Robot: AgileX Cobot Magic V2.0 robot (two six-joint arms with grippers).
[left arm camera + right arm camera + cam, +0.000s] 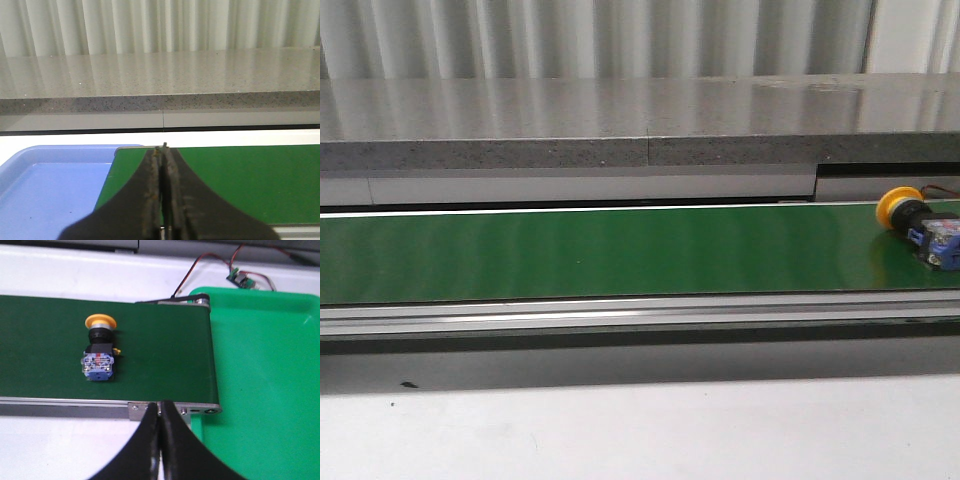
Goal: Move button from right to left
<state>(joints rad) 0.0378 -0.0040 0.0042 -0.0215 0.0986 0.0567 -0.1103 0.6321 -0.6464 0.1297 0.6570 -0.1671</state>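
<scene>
Corrugated grey wall fills the top of the front view, with a speckled stone ledge (620, 125) below it. A long green belt (600, 250) crosses mid-frame, edged by a metal rail (620, 315); pale table (620, 430) fills the bottom.

Right wrist view: green tray (265, 370) takes the right half of the frame, just past the belt's end. Left wrist view: blue tray (45, 190) sits lower left, at the belt's other end.

Button (920, 228) lies on its side at the far right edge of the front view, on the belt. In the right wrist view it sits left of centre: yellow cap toward the frame top, black collar next, blue-and-grey block toward the bottom.

Handling, judged: rigid plastic, light, not fragile. Round cap is smooth and likely to slip or roll. The boxy block has flat sides, so squeeze across the block or the collar.

Right claw (160, 412) at bottom centre of its view, fingers pressed together, empty, off the belt's near edge, apart from the button. Left claw (162, 155) likewise clenched on nothing, at the belt's edge beside the blue tray. Neither arm appears in the front view.
</scene>
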